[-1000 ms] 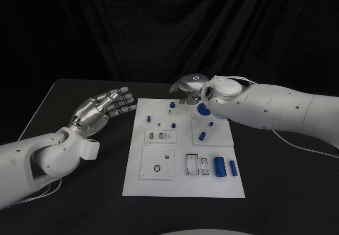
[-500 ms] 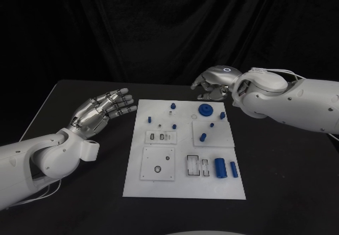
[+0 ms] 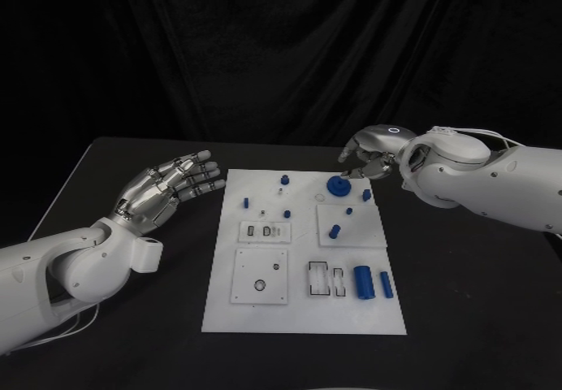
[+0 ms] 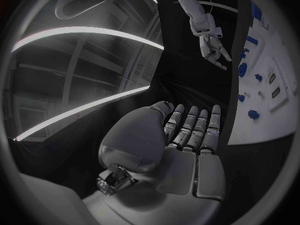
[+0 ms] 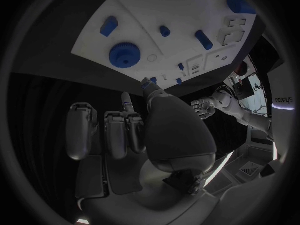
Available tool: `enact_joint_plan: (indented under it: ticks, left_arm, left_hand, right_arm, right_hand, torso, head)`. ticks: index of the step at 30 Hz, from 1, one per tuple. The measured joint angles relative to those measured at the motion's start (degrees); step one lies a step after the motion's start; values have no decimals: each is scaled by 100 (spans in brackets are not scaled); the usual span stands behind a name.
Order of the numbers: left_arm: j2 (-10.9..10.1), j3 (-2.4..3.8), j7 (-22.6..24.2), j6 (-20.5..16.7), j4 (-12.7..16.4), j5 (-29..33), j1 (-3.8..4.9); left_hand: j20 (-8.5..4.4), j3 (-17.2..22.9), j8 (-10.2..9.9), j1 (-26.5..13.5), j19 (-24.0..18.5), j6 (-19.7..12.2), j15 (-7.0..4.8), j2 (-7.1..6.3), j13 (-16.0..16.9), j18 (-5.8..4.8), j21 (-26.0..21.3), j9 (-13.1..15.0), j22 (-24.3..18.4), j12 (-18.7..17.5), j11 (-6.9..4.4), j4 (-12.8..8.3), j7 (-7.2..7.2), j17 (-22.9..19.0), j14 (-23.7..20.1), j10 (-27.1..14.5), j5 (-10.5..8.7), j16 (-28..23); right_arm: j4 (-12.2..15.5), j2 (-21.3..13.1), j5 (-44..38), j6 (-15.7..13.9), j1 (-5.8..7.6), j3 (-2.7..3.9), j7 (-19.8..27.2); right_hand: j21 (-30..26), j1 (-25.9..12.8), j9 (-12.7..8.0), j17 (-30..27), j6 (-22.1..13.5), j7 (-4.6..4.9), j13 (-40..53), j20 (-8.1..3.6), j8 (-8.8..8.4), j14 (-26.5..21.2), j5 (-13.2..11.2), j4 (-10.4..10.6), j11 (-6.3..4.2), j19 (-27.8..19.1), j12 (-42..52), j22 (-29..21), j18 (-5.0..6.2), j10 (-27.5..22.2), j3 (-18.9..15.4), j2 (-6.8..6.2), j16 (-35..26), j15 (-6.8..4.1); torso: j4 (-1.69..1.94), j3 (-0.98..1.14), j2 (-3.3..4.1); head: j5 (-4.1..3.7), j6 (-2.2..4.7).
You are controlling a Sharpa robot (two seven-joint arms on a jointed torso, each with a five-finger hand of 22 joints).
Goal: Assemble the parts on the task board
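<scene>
Black desk [image 3: 129, 341] carries the white task board [image 3: 307, 313]; my right hand [image 3: 373, 154] hovers, fingers curled and empty, just beside the blue gear-shaped part [image 3: 339, 186]; my left hand [image 3: 170, 185] is spread, apart.

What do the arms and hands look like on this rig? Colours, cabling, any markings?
Both arms are glossy white with rounded shells. Each ends in a silver metallic many-fingered hand: left hand, right hand. The right hand carries a small glowing blue-white ring light on its back. A thin white cable loops over the right wrist and trails off the right arm. I can make out no printed markings.
</scene>
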Motion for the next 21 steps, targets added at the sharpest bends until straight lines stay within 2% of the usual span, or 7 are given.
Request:
enact_joint_plan:
  ticks: [4,12,19,21]
  left_arm:
    - [6,0,0,3,-4,4,0]
    - [30,0,0,11,-32,7,-2]
    - [33,1,0,25,-56,10,-6]
    - [33,1,0,31,-56,10,-8]
  left_hand:
    - [0,0,0,0,0,0,0,0,0,0,0,0,-5,0,0,0,0,0,0,0,0,0]
    - [0,32,0,0,0,0,0,0,0,0,0,0,-5,0,0,0,0,0,0,0,0,21]
    - [0,32,0,0,0,0,0,0,0,0,-24,0,-10,0,0,0,0,0,0,0,0,21]
    - [0,32,0,0,0,0,0,0,0,0,-24,0,-10,0,0,0,0,0,0,0,0,21]
  right_arm:
    - [-98,91,17,71,-107,0,-80]
    - [-322,269,38,138,-300,0,-136]
    - [-453,343,45,141,-358,-2,-141]
    - [-481,359,47,144,-365,-2,-146]
  right_hand:
    - [0,0,-90,-1,-144,-49,0,-22,0,27,83,-2,-44,22,0,0,1,-3,2,0,-24,-27]
    - [0,0,-128,-1,-144,-49,-1,-41,0,6,83,-52,-44,41,0,-1,1,-3,13,0,-24,-48]
    - [-92,2,-161,-1,-195,2,-1,-74,0,6,83,-156,-44,-40,0,-1,2,-4,39,2,-140,-48]
    - [-138,38,-184,-1,-218,-14,-1,-61,0,6,161,-195,-44,-65,0,-1,1,-4,66,17,-167,-48]
  torso:
    - [-3,2,-2]
    - [-7,4,-9]
    - [3,4,-5]
    - [5,4,-5]
  head:
    - [16,2]
    - [40,-24]
    - [23,-21]
    - [13,-16]
